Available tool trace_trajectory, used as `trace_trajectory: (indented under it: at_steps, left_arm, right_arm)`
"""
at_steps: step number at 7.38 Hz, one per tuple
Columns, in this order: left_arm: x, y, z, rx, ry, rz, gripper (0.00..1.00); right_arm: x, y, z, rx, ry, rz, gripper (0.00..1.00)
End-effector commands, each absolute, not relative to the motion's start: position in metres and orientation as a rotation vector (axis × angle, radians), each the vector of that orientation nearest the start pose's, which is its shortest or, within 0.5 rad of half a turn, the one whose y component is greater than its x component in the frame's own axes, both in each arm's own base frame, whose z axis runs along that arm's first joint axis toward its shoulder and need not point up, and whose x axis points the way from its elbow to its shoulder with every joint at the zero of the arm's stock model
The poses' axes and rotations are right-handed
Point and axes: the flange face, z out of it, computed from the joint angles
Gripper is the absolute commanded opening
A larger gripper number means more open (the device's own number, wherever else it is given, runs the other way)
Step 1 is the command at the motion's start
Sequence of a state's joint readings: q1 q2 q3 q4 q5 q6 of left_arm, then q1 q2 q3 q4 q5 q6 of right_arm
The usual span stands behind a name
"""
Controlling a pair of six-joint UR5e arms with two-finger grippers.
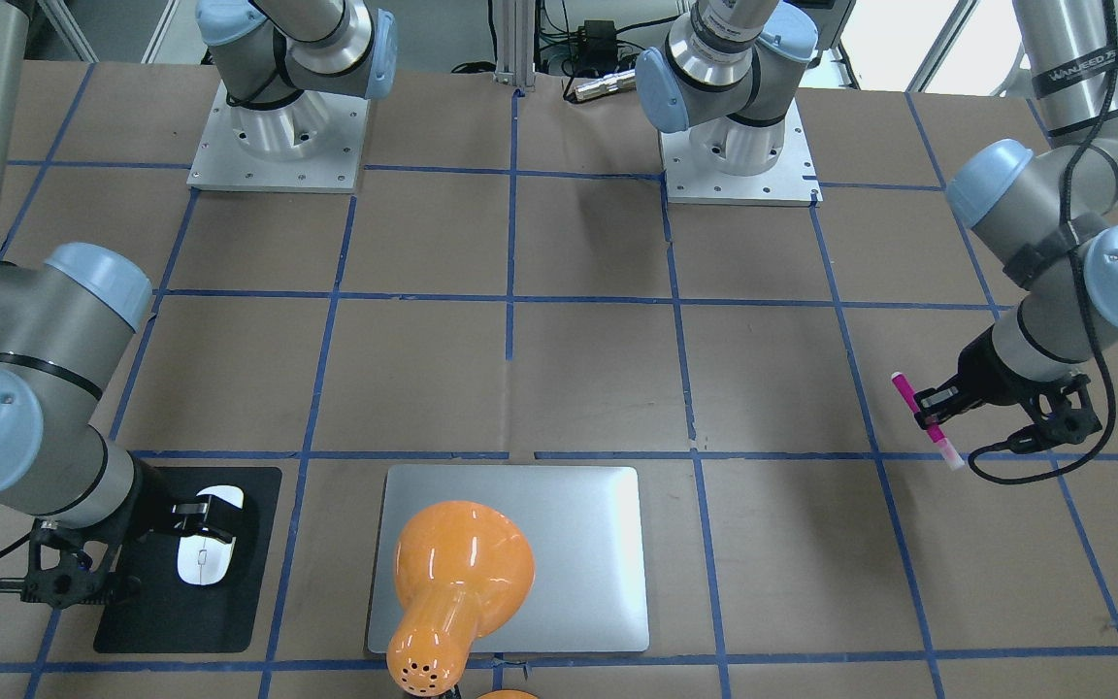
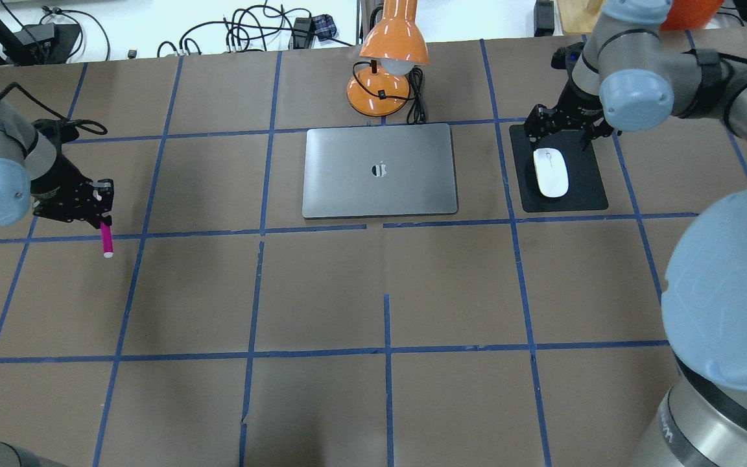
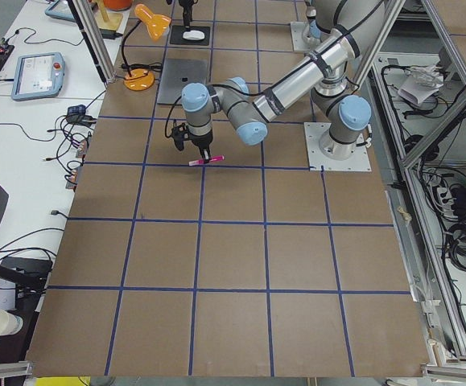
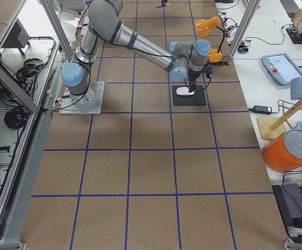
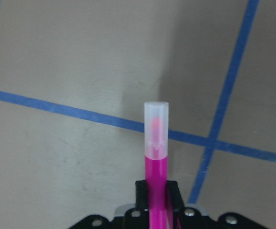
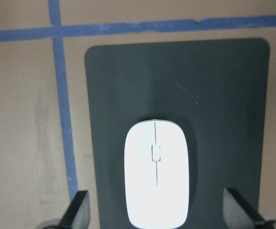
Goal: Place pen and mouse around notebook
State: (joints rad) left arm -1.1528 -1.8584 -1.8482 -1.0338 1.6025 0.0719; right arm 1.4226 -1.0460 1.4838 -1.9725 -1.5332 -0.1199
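Left gripper (image 2: 102, 222) pinches the slim magenta, whitish-capped pen (image 2: 106, 241) well left of the silver-grey notebook (image 2: 380, 170), seemingly to carry it closer; right gripper (image 6: 161, 212), spread wide, straddles the white oval mouse (image 6: 156, 171) on the black mat (image 6: 214, 95)

Brushed-metal notebook (image 2: 347, 175); matt black mat (image 2: 587, 188); glossy mouse (image 2: 550, 172)

Overhead and front-facing cameras look down from opposite sides, sharing the notebook (image 2: 347, 181); wrist cameras sit close.
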Motion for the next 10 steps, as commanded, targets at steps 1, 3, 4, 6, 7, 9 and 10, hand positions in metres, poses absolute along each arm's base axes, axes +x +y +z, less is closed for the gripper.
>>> trace_trajectory:
  at_steps: [1,3,4,6,7,9,10]
  left_arm:
    - [0.029,-0.567,0.253,-0.781,3.070,0.042,0.00]
    - [-0.037,-0.568,0.257,-0.977,3.030,0.029,0.00]
    - [-0.075,-0.563,0.256,-1.063,3.002,0.038,0.00]
    - [-0.161,-0.547,0.249,-1.218,2.934,0.069,0.00]
    - [-0.194,-0.539,0.249,-1.318,2.898,0.054,0.00]
    - [-0.243,-0.521,0.243,-1.397,2.885,0.090,0.00]
    - [-0.261,-0.518,0.241,-1.516,2.863,0.101,0.00]
  right_arm:
    - [0.068,-0.660,0.366,-0.013,3.111,0.072,1.00]
    - [0.102,-0.600,0.437,-0.056,3.113,0.057,1.00]
    - [0.116,-0.569,0.443,-0.035,3.111,0.114,1.00]
    - [0.144,-0.497,0.487,-0.078,3.098,0.000,1.00]
    - [0.143,-0.496,0.484,-0.082,3.116,-0.022,1.00]
    - [0.144,-0.512,0.466,-0.079,3.116,0.018,1.00]
    - [0.144,-0.523,0.461,-0.081,3.112,-0.019,1.00]
